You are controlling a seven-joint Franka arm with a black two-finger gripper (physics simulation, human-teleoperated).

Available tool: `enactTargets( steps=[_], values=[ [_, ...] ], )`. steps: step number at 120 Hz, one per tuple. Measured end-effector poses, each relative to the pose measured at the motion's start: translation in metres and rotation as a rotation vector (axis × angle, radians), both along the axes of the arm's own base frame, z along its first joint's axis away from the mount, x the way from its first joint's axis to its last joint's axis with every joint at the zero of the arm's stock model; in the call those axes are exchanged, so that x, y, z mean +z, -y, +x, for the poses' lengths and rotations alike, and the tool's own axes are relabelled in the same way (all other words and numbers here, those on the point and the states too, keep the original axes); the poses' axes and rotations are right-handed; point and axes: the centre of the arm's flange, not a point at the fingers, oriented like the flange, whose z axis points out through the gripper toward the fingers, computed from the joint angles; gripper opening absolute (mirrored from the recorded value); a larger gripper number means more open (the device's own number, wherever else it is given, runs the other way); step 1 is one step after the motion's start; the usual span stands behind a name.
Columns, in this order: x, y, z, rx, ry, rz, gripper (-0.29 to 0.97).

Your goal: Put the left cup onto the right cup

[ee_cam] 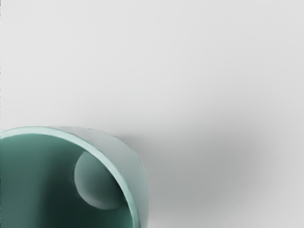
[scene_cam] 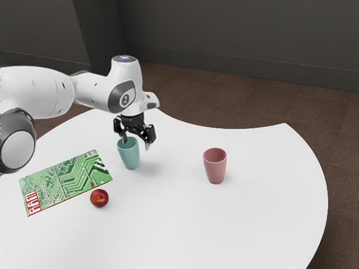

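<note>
Over the teal cup (scene_cam: 129, 157), the black gripper (scene_cam: 134, 138) hangs with its fingers spread apart, holding nothing, its tips level with the cup's rim. The teal cup stands upright on the white table (scene_cam: 252, 224), toward the exterior view's left, well apart from the pink cup (scene_cam: 215, 165), which stands upright toward the exterior view's right. From the wrist camera, the teal cup (ee_cam: 57, 190) lies just under the hand and off to one side of it, its rim and hollow inside plain against the table (ee_cam: 190, 71).

The step in hand looks like the approach to the grasp, with nothing lifted yet. The next move likely calls for closing the fingers on the cup's wall, then lifting it clear and carrying it across to the pink cup.

Counted: two cups, one green magazine (scene_cam: 61, 179), one red apple (scene_cam: 99, 198) and one table.
</note>
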Motion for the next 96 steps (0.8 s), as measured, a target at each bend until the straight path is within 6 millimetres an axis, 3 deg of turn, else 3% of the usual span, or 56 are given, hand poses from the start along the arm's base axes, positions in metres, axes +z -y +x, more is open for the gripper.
enactTargets(
  steps=[34, 52, 75, 96],
  values=[
    [-0.027, -0.002, 0.007, 0.000, -0.001, -0.014, 0.68],
    [-0.029, -0.005, 0.008, 0.000, 0.008, -0.013, 0.65],
    [-0.022, -0.009, 0.010, -0.027, 0.025, 0.001, 0.19],
    [-0.020, -0.012, 0.010, -0.042, 0.027, 0.002, 0.00]
  ],
)
